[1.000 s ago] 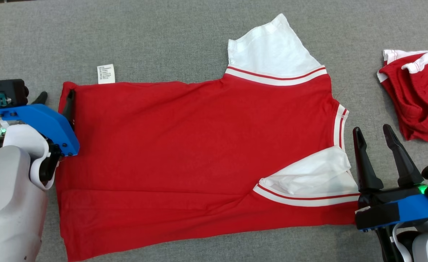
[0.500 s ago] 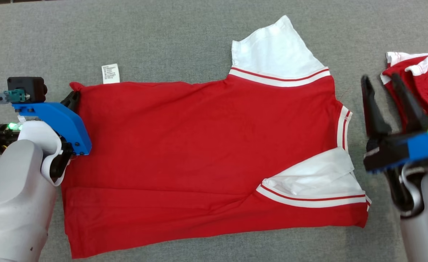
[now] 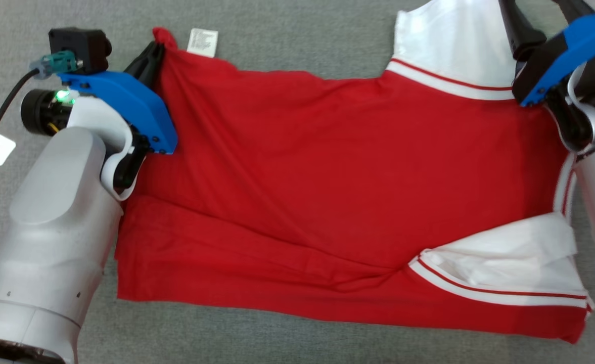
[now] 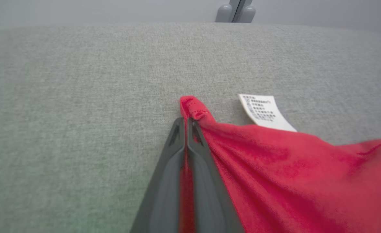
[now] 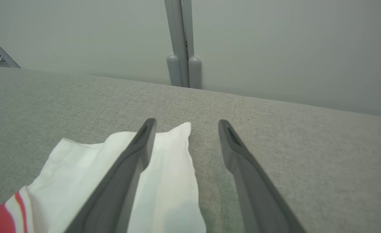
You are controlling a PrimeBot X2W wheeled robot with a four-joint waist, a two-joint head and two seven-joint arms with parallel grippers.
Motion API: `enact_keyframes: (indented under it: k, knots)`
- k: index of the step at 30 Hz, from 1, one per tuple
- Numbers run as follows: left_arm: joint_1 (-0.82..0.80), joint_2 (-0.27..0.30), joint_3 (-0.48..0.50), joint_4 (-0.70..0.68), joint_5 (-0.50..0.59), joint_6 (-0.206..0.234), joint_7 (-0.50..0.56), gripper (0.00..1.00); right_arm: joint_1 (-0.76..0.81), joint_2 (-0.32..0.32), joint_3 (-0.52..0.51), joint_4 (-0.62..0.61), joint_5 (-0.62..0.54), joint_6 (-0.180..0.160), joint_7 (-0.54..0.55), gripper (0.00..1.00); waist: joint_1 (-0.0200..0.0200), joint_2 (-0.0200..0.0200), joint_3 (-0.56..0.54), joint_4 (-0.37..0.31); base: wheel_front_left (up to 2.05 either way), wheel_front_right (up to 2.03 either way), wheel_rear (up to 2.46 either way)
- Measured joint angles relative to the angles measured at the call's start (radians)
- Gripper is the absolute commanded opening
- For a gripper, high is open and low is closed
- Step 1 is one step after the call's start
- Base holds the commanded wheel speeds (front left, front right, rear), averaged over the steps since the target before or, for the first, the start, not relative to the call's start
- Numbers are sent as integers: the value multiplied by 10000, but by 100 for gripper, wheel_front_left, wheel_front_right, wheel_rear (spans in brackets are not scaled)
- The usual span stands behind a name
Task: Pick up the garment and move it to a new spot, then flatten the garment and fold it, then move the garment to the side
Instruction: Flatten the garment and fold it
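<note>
Red T-shirt (image 3: 327,167) is lying spread on the grey surface (image 3: 287,35). Left gripper (image 4: 186,122) fingers are pinching its far-left hem corner; right gripper (image 5: 187,124) fingers are hanging wide over the far white sleeve (image 5: 167,181). Likely fold step; right needs closing next.

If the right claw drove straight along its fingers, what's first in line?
Probably the grey fabric surface just past the corner of the white sleeve, which the open right claw straddles. Depth is unclear; a level path would look free to the back wall.
</note>
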Motion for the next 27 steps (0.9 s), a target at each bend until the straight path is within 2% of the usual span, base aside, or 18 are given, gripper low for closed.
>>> enact_keyframes:
  k: [5, 6, 7, 8, 12, 20, 22, 27]
  knots:
    - [-372, -163, -336, 105, -293, -44, -382, 0, -969, -92, 617, 1457, 128, 0, 495, 100, -1, 0, 445, 439, 0, 0, 0]
    - [-409, -182, -393, 134, -353, -46, -451, 0, -1138, -102, 704, 1611, 244, 0, 533, 48, -1, -1, 490, 498, 0, 0, 0]
    - [-430, -199, -433, 155, -437, -46, -527, 0, -1302, -125, 828, 1735, 316, 0, 585, 34, -2, -1, 518, 537, 0, 0, 0]
    - [-433, -188, -477, 186, -516, -46, -614, 0, -1398, -136, 943, 1833, 401, 0, 598, 0, -2, -3, 522, 551, 0, 0, 0]
    - [-440, -63, -646, 326, -715, -44, -922, 0, -1451, -207, 1285, 1866, 658, 0, 257, 0, -2, -2, 420, 486, 0, 0, 0]
    - [-395, 370, -732, 407, -771, -29, -1599, 0, -1228, -675, 1298, 1045, 1089, 0, -1290, 0, -2, -2, -71, 308, 0, 0, 0]
    - [-366, 508, -750, 288, -671, 29, -1875, 0, -917, -853, 1241, 439, 1254, 0, -1810, 0, -3, -2, -379, 215, 0, 0, 0]
    - [-13, 673, -740, -46, -677, 123, -2098, 0, -117, -982, 1189, -426, 1434, 0, -2080, 0, -3, -2, -785, 35, 0, 0, 0]
